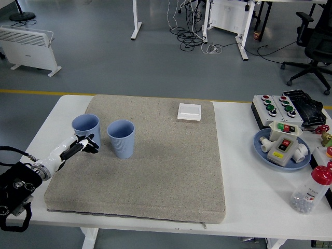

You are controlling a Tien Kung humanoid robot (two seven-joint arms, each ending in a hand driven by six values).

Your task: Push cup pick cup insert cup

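Looking at two blue cups, both upright on the grey mat point(155, 166): left cup point(86, 129) near the mat's left edge, right cup point(121, 138) just beside it, apart. Your left hand point(78, 147) sits against the left cup's lower front, fingers extended, gripping nothing. One white switch plate point(189, 111) at the mat's far edge. One blue plate point(264, 154) with parts, one red-capped jar point(311, 191) at right. No legible writing.

The two blue cups point(121, 138) are looking like matt, ribbed plastic. The grey mat point(155, 171) is showing a rough cloth surface, lying on the smooth white table point(259, 197).
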